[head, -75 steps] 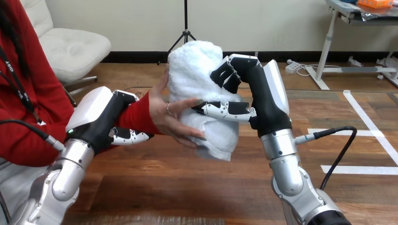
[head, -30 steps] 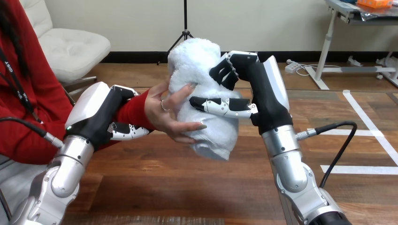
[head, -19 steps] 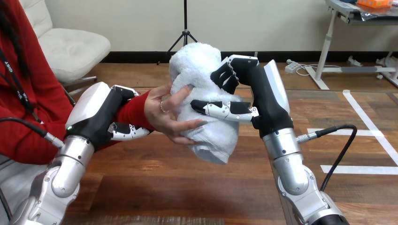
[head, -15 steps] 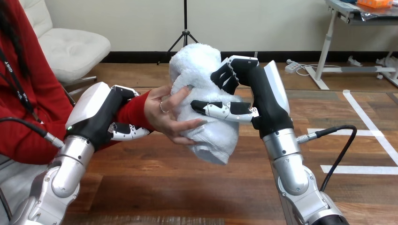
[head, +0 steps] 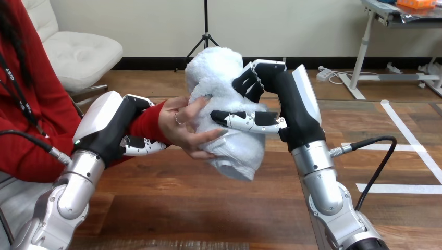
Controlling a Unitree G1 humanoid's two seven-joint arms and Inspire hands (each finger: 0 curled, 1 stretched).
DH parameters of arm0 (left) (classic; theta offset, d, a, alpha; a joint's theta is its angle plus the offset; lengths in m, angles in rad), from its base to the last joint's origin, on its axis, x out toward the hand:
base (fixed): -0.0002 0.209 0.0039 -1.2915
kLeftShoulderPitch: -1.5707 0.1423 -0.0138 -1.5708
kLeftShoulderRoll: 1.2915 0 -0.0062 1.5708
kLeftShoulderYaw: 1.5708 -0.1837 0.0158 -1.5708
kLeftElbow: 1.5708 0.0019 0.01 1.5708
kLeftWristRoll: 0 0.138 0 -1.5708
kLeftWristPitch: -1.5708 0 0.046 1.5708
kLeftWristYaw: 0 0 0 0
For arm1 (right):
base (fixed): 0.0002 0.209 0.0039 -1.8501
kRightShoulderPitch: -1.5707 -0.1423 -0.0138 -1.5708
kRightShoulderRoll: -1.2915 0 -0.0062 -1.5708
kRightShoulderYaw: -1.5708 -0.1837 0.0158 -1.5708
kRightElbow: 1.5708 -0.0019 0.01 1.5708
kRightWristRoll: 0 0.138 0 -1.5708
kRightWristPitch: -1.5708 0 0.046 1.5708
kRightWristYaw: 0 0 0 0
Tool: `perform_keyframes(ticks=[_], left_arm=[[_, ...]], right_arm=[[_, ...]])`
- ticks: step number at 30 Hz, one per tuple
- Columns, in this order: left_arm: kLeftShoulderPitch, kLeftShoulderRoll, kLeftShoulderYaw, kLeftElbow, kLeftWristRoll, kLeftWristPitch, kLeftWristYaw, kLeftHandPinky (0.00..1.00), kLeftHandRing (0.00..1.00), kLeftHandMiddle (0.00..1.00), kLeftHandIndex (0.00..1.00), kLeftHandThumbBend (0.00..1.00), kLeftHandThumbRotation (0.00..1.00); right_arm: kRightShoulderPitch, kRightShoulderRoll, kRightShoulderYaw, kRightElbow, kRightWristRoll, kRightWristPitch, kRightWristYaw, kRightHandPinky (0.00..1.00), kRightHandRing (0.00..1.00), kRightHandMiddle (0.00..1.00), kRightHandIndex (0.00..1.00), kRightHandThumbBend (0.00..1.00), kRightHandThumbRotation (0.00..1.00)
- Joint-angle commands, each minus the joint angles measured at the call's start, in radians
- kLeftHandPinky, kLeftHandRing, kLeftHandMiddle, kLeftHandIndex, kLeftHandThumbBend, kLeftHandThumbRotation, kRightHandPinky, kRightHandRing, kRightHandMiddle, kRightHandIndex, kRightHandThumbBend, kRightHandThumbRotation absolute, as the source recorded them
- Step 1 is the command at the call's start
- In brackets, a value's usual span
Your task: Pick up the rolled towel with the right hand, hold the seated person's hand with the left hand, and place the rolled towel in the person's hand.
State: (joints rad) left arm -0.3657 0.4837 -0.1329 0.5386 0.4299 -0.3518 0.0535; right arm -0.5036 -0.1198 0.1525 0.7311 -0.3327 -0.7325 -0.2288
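While the fluffy white rolled terry towel (head: 216,73) stands upright, the person's hand (head: 182,127) wraps its left side and the right hand (head: 284,107) clasps it with curled fingers. The left hand (head: 112,127) curls round the person's red-sleeved wrist (head: 147,121). Handover, seemingly: next the right hand should uncurl.

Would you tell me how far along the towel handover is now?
Done: the right hand has the rolled towel lifted, and the left hand is curled round the person's wrist. In hand: the towel lies against the person's hand, whose fingers wrap it. Left: the right hand letting go.
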Motion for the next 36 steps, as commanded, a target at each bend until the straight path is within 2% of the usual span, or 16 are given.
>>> perform_keyframes(ticks=[1,24,30,36], left_arm=[[-0.099,-0.043,0.039,-0.091,-0.052,-0.002,0.017,0.22,0.28,0.36,0.39,0.46,0.0],[-0.087,-0.053,0.037,-0.105,-0.052,0.007,0.014,0.23,0.29,0.36,0.39,0.46,0.0],[-0.079,-0.055,0.037,-0.116,-0.052,0.014,0.014,0.23,0.29,0.36,0.39,0.46,0.0],[-0.07,-0.056,0.037,-0.125,-0.052,0.019,0.013,0.23,0.29,0.36,0.39,0.46,0.0]], right_arm=[[-0.011,0.021,0.019,-0.071,0.004,0.006,0.031,0.25,0.3,0.34,0.37,0.77,0.0],[0.049,0.02,0.009,-0.201,0.049,0.157,0.108,0.25,0.31,0.36,0.41,0.92,0.02],[0.068,0.014,0.006,-0.247,0.061,0.206,0.131,0.27,0.33,0.39,0.43,0.9,0.11],[0.091,0.009,0.0,-0.309,0.08,0.283,0.17,0.32,0.39,0.46,0.5,0.91,0.28]])
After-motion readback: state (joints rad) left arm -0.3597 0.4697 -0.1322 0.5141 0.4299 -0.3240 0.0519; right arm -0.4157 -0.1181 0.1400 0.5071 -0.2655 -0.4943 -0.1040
